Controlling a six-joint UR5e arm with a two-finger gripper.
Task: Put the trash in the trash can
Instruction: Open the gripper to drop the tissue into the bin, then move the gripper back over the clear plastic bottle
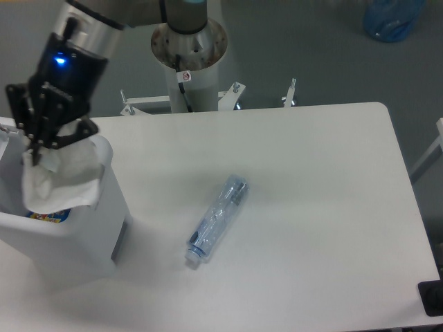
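Bottle [218,218] first, nearest you: it lies on its side on the white tabletop [325,207], crushed, clear with a bluish tint, its white cap end pointing toward the front edge and its base angled up and to the right. Nothing touches it, and it sits well apart from the bin.

Look left and you find the trash can [83,242], a large white bin with a grey panel on its side, standing at the left edge of the tabletop. Inside it, low down, you can see a bit of a colourful packet [48,216].

Above the can's opening hangs your tool [38,149], its black fingers closed on the top of the wrapper [59,181]. The crumpled pale sheet dangles from the fingers, covering much of the can's opening and overlapping its right rim. A blue light glows on the wrist above.

Farther back you see the arm's round base [188,41] on the grey floor, and a blue object [393,17] at the top right.
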